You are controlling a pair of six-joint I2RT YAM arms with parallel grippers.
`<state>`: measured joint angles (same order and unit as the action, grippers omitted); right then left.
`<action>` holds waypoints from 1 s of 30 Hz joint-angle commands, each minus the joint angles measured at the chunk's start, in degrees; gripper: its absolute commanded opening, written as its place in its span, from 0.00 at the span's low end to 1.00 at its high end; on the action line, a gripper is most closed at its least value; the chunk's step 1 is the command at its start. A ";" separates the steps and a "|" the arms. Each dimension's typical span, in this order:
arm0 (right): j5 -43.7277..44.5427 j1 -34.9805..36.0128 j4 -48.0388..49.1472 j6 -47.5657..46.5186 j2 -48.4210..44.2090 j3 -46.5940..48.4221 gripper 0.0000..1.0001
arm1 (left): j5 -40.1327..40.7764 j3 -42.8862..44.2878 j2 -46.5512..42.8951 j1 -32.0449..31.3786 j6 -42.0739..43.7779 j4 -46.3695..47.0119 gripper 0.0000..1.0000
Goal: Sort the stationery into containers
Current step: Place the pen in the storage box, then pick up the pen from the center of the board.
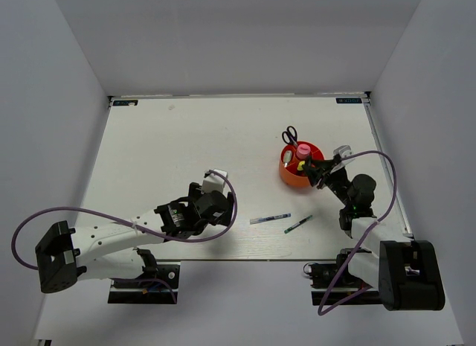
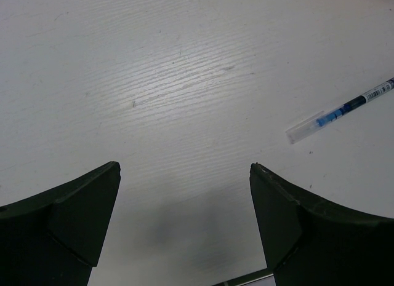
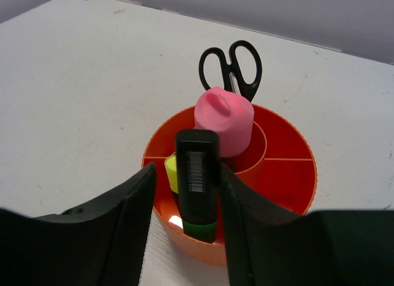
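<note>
The orange-red cup (image 3: 289, 175) stands at the table's right. Black-handled scissors (image 3: 231, 64) and the pink-capped glue tube (image 3: 225, 120) stick up from it. A yellow highlighter (image 3: 171, 172) and a green highlighter (image 3: 197, 194) stand in its near compartment. My right gripper (image 3: 188, 175) straddles the green highlighter, closing. Its right finger lies against the barrel and a gap shows on the left. My left gripper (image 2: 184, 169) hangs open over bare table. The blue-white pen (image 2: 341, 111) lies to its right. A green pen (image 1: 298, 225) lies beside the blue-white pen (image 1: 269, 219).
White walls enclose the table on three sides. The cup (image 1: 286, 175) is more than its own width from the right edge. Both pens lie near the front edge, between the two arms. Purple cables loop off both arms.
</note>
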<state>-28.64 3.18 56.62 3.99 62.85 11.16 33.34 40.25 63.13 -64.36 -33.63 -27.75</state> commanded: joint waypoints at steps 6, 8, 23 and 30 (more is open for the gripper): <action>0.96 0.07 0.68 0.32 -0.89 2.55 0.38 | -0.56 1.24 -1.17 -0.24 0.32 1.38 0.96; 1.04 -0.02 0.42 0.14 -1.23 2.47 0.53 | -0.65 0.88 -1.35 -0.33 0.05 1.38 0.96; -15.93 -1.24 -15.00 -2.49 -4.58 10.00 0.63 | -5.30 3.25 2.69 -0.42 4.09 1.56 0.71; -45.97 -0.02 -85.89 -54.46 0.51 35.67 0.10 | -14.17 6.76 5.94 3.18 6.11 -2.04 0.00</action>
<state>-57.69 2.48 7.35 -18.74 62.04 40.82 24.51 43.70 68.73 -63.11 -28.84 -28.12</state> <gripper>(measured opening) 0.110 0.016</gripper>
